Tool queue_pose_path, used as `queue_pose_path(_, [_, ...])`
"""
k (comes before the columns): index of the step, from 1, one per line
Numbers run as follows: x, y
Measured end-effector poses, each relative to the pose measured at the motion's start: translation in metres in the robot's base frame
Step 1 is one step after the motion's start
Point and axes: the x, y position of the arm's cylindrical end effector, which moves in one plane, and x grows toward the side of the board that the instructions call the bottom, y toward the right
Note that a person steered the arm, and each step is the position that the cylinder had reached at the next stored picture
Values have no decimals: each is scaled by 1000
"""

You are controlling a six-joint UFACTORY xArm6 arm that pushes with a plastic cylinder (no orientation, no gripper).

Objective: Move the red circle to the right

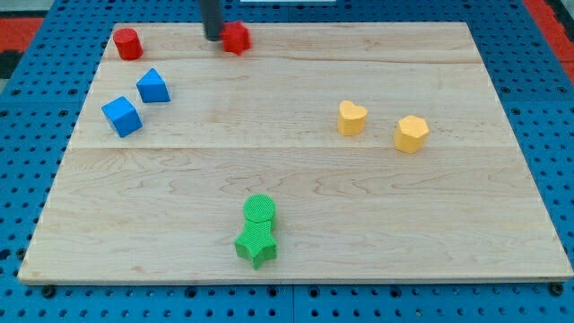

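The red circle (127, 43), a short red cylinder, stands near the board's top left corner. A second red block (237, 38), angular in shape, sits at the top edge a little left of the middle. My tip (213, 39) stands right beside this second red block, on its left, about touching it. The tip is well to the right of the red circle and apart from it.
Two blue blocks (153, 86) (122, 116) lie below the red circle at the left. A yellow heart (352, 117) and a yellow hexagon-like block (412, 134) sit at the right. A green circle (259, 211) and green star (256, 245) touch at the bottom middle.
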Motion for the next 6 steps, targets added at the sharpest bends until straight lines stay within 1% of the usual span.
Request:
queue_pose_path(1, [-28, -59])
queue_pose_path(3, [-21, -182])
queue_pose_path(4, [18, -187])
queue_pose_path(5, [14, -135])
queue_pose_path(6, [25, -64])
